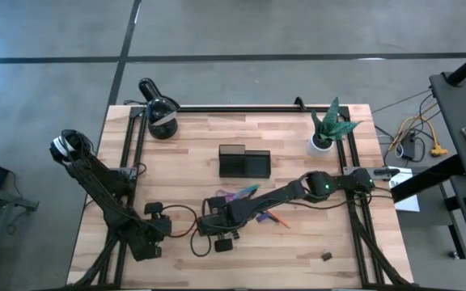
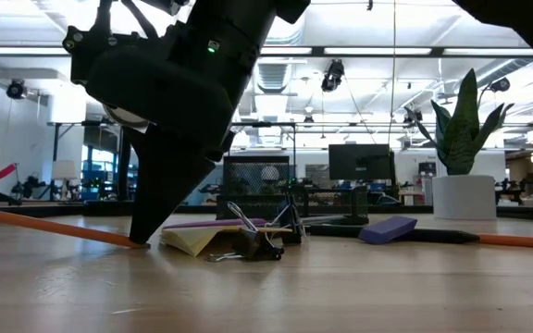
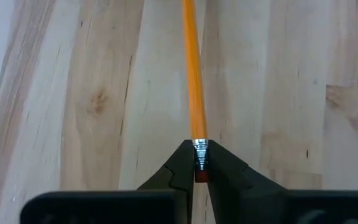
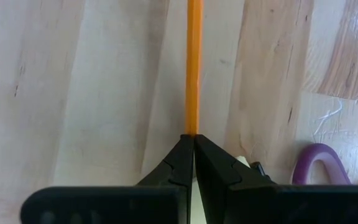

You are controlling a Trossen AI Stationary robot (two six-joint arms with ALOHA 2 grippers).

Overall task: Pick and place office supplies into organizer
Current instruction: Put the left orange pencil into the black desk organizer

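Note:
One orange pencil (image 3: 194,81) lies between my two grippers at the table's near middle. My left gripper (image 3: 196,163) is shut on its eraser end. My right gripper (image 4: 193,142), reaching in from the right (image 1: 210,220), is shut on its other end. Behind the right gripper lie a yellow sticky pad (image 2: 197,241), a binder clip (image 2: 253,244), purple-handled scissors (image 4: 319,167) and a purple block (image 2: 387,228). The dark organizer (image 1: 245,162) stands farther back at the table's middle. My left gripper pinches the pencil's metal ferrule (image 3: 199,149), at the eraser end, between its two fingertips. The fingers slant steeply down and lie along the pencil, which runs straight away from them low over the wood. My right gripper holds the pencil's other end (image 4: 192,127) between its shut fingertips, slanting steeply down, in line with the shaft. In the low view the fingertip (image 2: 142,233) meets the pencil (image 2: 54,226) right at the tabletop.
A second orange pencil (image 1: 278,218) lies near the right arm, and a small black clip (image 1: 327,256) lies near the front right. A black desk lamp (image 1: 158,115) stands at the back left and a potted plant (image 1: 327,129) at the back right.

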